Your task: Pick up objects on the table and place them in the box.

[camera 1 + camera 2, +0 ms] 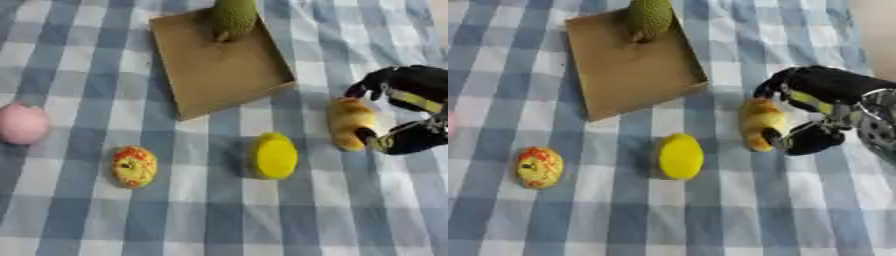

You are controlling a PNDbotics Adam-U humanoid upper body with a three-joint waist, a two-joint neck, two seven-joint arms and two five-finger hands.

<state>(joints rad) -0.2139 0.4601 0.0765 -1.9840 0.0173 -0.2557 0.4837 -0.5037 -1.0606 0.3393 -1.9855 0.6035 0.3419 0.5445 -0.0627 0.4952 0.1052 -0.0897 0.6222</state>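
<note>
Our right hand (820, 117) curls around the croissant (349, 123) on the checked cloth (367, 210), just right of the box (223, 70) (one green fruit (234, 17) sits inside), fingers above and thumb below, presumably so we can lift it.

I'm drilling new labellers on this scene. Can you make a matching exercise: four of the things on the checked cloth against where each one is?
Things:
1. green fruit
2. pink ball
3. yellow cylinder
4. croissant

Places:
A. by the cloth's left edge
B. between the right hand's fingers and thumb
C. at the far end of the box
D. on the cloth just in front of the box

Pairs: 1-C, 2-A, 3-D, 4-B
</note>
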